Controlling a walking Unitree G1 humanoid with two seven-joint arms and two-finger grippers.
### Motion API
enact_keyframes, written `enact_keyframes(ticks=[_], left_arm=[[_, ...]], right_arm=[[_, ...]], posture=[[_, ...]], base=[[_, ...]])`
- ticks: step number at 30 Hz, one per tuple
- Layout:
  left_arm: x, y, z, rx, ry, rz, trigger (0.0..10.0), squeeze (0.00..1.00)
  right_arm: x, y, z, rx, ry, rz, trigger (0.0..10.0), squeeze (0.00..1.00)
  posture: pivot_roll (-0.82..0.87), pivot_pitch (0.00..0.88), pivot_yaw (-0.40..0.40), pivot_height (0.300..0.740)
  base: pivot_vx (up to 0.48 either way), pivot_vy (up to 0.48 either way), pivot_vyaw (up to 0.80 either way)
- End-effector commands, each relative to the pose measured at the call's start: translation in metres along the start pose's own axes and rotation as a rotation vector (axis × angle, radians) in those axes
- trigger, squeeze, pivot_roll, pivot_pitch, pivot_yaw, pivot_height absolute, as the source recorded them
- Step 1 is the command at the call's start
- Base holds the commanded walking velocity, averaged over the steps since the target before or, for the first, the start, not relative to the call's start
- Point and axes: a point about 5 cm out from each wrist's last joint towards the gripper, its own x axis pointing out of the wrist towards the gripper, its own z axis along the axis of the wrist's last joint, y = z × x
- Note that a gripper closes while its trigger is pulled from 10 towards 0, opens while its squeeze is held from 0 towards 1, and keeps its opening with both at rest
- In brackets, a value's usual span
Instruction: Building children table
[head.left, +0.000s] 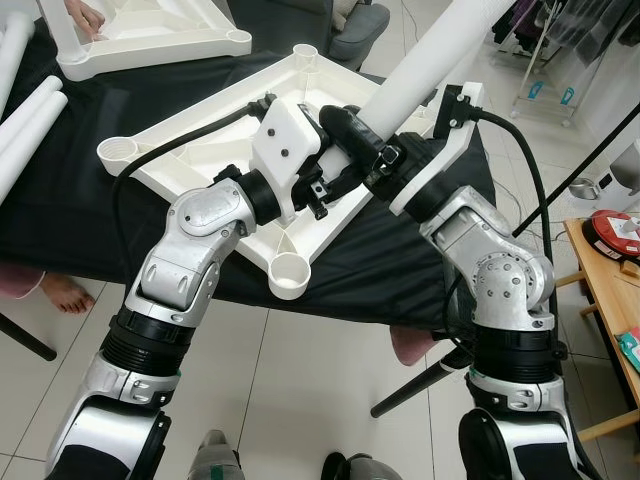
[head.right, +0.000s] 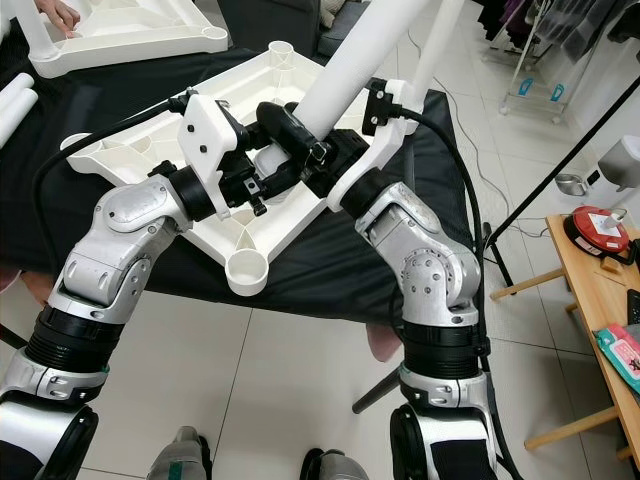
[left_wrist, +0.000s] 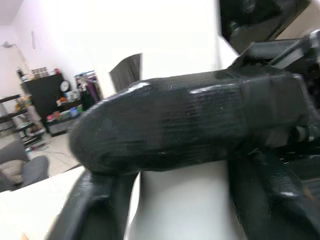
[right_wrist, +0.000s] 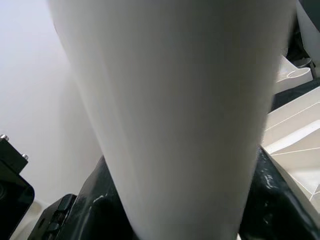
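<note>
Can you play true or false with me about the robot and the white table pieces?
1. Both grippers, left and right, hold the white table leg. True.
2. The tabletop lies upside down on a black cloth. True.
3. The leg is lying flat on the floor. False: it is held up, tilted, above the tabletop.
4. The cloth is red. False: it is black.
5. Spare white legs lie on the robot's left. True.

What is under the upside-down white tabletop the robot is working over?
A black cloth lies under the tabletop, spreading past its edges. Whatever supports the cloth is covered, apart from two dark legs below.
</note>
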Motion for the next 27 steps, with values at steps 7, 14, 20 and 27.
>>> enact_keyframes(ticks=[7, 14, 20, 27], left_arm=[[-0.007, -0.015, -0.001, -0.014, 0.031, -0.141, 10.0, 0.0], [-0.047, -0.029, 0.018, -0.177, 0.022, -0.457, 10.0, 0.0], [-0.06, -0.034, 0.014, -0.147, 0.092, -0.531, 10.0, 0.0], [-0.065, -0.005, -0.042, 0.087, 0.448, -0.37, 10.0, 0.0]], right_arm=[[-0.004, -0.011, 0.002, -0.014, -0.048, -0.113, 0.0, 0.0], [-0.013, -0.031, 0.015, -0.061, -0.159, -0.305, 0.0, 0.0], [-0.017, -0.037, 0.018, -0.059, -0.182, -0.361, 0.0, 0.0], [-0.024, -0.019, -0.005, -0.1, -0.082, -0.266, 0.0, 0.0]], posture=[[0.21, 0.089, -0.073, 0.74], [0.21, 0.098, -0.052, 0.74], [0.21, 0.102, -0.047, 0.74], [0.21, 0.111, -0.061, 0.74]], base=[[0.0, 0.0, 0.0], [0.0, 0.0, 0.0], [0.0, 0.0, 0.0], [0.0, 0.0, 0.0]])
